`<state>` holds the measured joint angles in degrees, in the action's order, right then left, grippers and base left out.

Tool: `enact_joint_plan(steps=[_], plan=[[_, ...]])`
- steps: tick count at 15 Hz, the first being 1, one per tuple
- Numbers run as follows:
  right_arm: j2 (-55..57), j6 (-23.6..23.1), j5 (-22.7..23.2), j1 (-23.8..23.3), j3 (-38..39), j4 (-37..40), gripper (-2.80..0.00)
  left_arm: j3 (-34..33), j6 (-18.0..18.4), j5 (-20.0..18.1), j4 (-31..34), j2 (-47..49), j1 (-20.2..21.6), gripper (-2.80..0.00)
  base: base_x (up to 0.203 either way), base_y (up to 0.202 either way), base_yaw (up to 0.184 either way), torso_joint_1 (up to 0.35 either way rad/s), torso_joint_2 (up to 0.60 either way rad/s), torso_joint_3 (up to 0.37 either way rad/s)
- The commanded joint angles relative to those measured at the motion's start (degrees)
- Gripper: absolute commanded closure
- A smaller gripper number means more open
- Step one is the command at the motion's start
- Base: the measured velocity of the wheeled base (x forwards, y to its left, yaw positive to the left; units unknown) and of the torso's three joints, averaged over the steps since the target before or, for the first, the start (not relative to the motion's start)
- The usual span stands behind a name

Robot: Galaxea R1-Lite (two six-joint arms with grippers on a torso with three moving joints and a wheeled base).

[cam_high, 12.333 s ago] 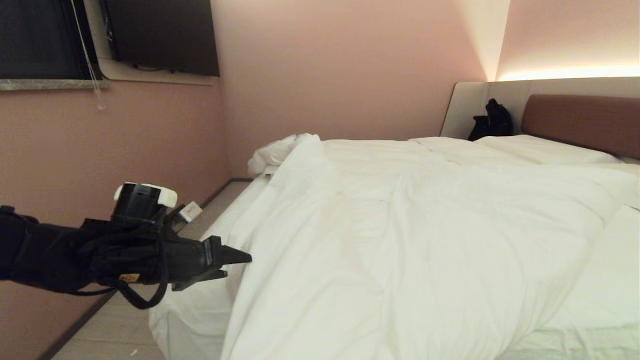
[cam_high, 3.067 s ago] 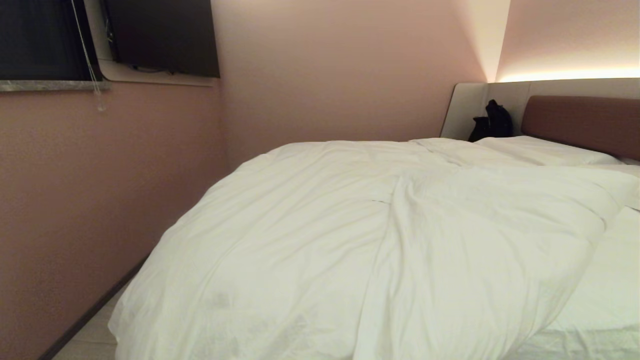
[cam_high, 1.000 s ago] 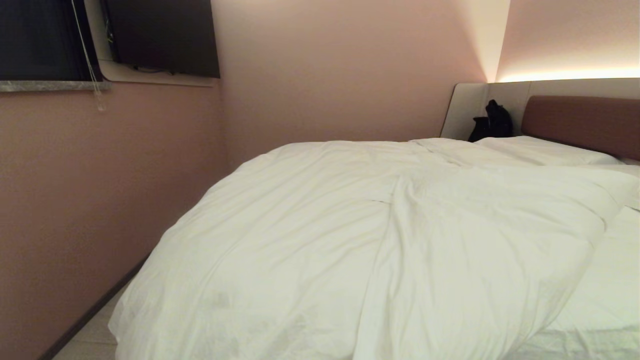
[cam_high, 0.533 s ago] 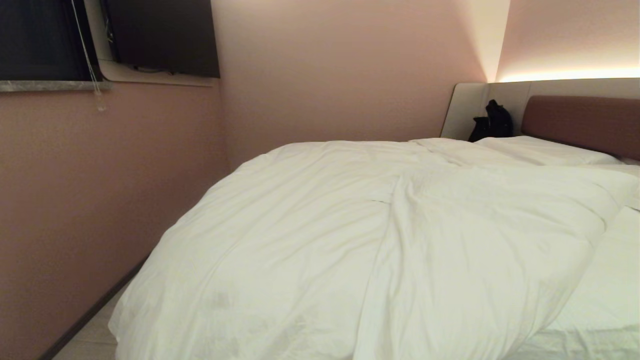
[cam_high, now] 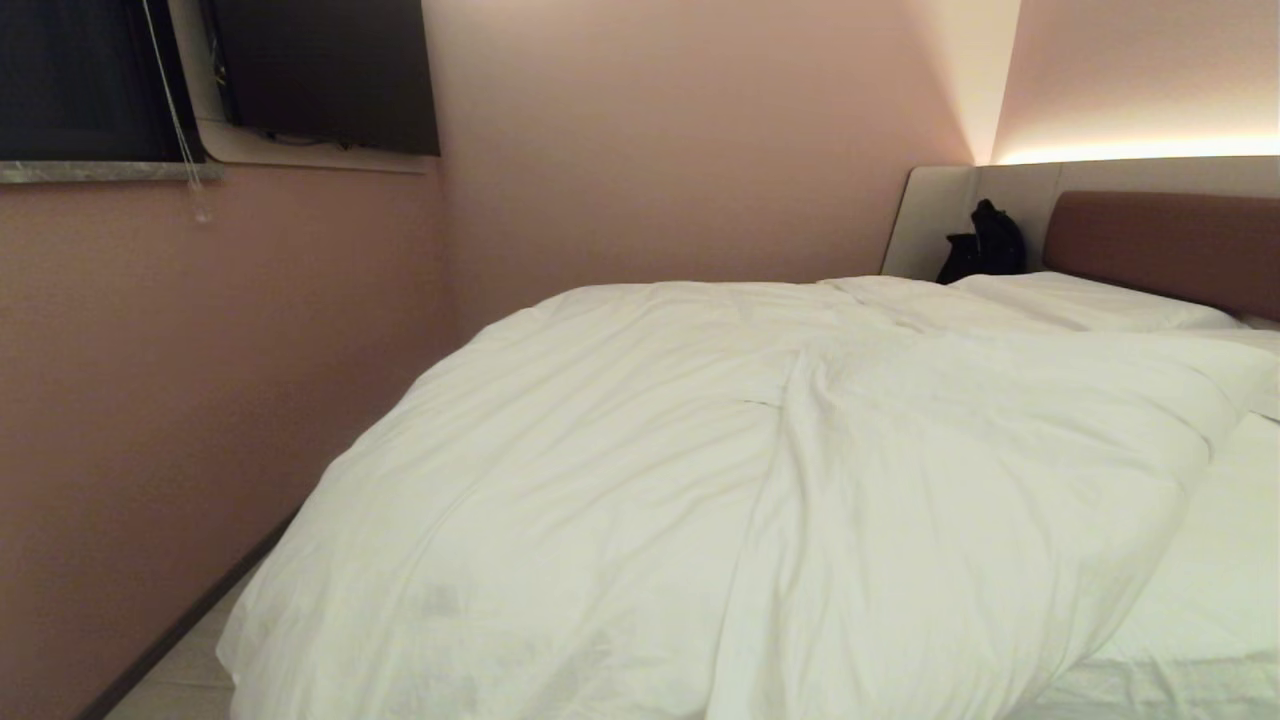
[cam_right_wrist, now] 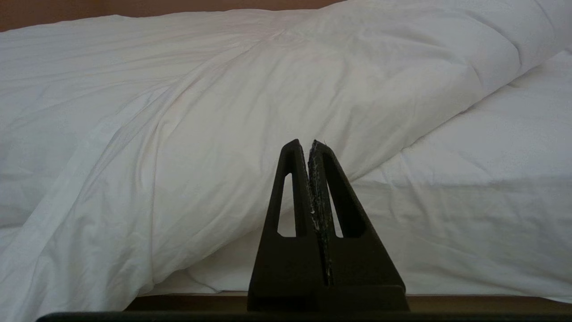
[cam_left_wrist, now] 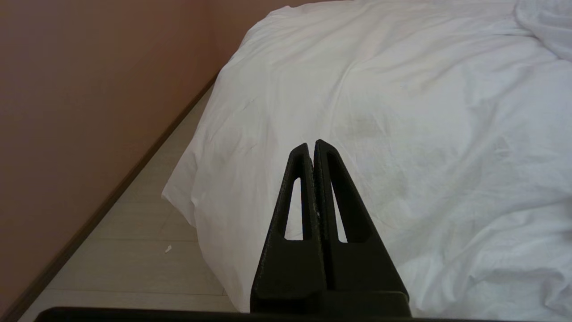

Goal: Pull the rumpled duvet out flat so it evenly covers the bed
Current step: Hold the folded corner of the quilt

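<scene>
Pink walls [cam_high: 650, 140] close in the corner we face, with a dark window [cam_high: 70, 75] and a black screen [cam_high: 325, 70] high on our left and a lit strip above the brownish-red headboard [cam_high: 1165, 245] on our right. Filling the space before us is the bed [cam_high: 1215, 610], and the duvet [cam_high: 700, 480] lies spread over most of it, draping over the left edge down toward the pale floor [cam_left_wrist: 134, 264]. It is still wrinkled, with a long fold running down its middle, and on the right its edge slants so that a stretch of the sheeted mattress shows bare. A pillow [cam_high: 1080, 300] lies at the head, with a black bag [cam_high: 985, 245] leaning against the beige side panel behind it.

Neither of our arms shows in the head view. Our left gripper [cam_left_wrist: 313, 145] has its fingers pressed together on nothing, pointing at the duvet's hanging left corner without touching it. Our right gripper [cam_right_wrist: 308, 145] is likewise closed and empty, aimed at the near side of the bed where the duvet's edge meets the bare sheet.
</scene>
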<state>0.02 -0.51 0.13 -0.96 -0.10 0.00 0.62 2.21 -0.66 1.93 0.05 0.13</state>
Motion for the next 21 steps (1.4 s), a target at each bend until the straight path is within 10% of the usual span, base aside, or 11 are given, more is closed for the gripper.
enact_joint_plan(steps=[1, 21], plan=[[-0.02, -0.02, 0.04, 0.00, 0.01, 0.00, 0.00, -0.01, -0.01, 0.04, 0.01, -0.05, 0.04, 0.00, 0.000, 0.000, 0.000, 0.000, 0.00, 0.000], [-0.02, -0.02, 0.04, 0.00, 0.01, 0.00, 0.00, -0.09, 0.43, 0.31, 0.01, -0.05, 0.04, 0.00, -0.067, -0.003, 0.001, 0.000, 0.00, 0.000]])
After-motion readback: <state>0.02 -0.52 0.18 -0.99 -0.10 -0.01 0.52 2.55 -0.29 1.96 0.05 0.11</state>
